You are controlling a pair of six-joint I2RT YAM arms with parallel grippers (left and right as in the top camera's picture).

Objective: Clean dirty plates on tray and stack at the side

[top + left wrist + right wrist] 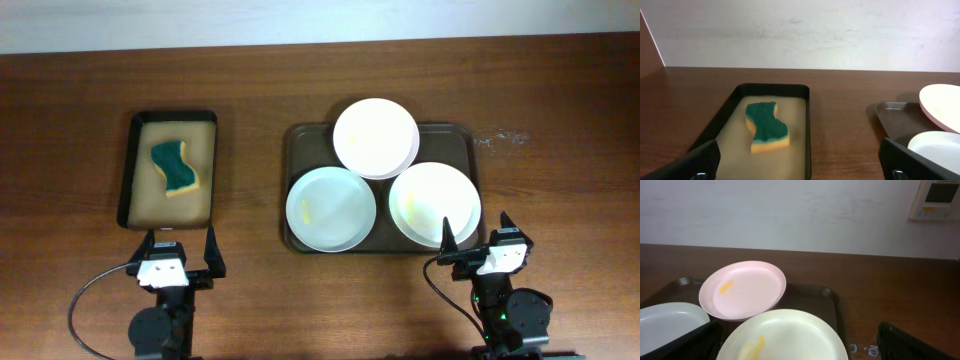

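Three round shallow plates, the far one pale pink and the other two white, sat together on the large dark brown rectangular tray (298, 145) with rounded corners and a raised rim, which lay right of the middle of the brown wooden table (250, 80). The far plate (375, 138) reached out over the tray's far rim, and seen from overhead its near edge overlapped the two plates closer to the arms. The near left plate (331, 208) and the near right plate (435, 204) lay side by side, just apart, along the tray's near rim. The right wrist view showed a yellow smear on the far plate and another on the near right plate. The overhead view showed a faint yellowish mark on the near left plate. Well apart to the left lay a smaller black rectangular tray (195, 140) with a tan liner. On that liner rested a wavy-edged sponge (175, 167), green on top and yellow beneath. The left gripper (181, 238) was poised just short of the black tray's near end, its two fingers spread wide and holding nothing. The right gripper (476, 225) was poised at the dark brown tray's near right corner, its fingers likewise spread wide and empty. In the overhead view one fingertip overlapped the near right plate's edge.
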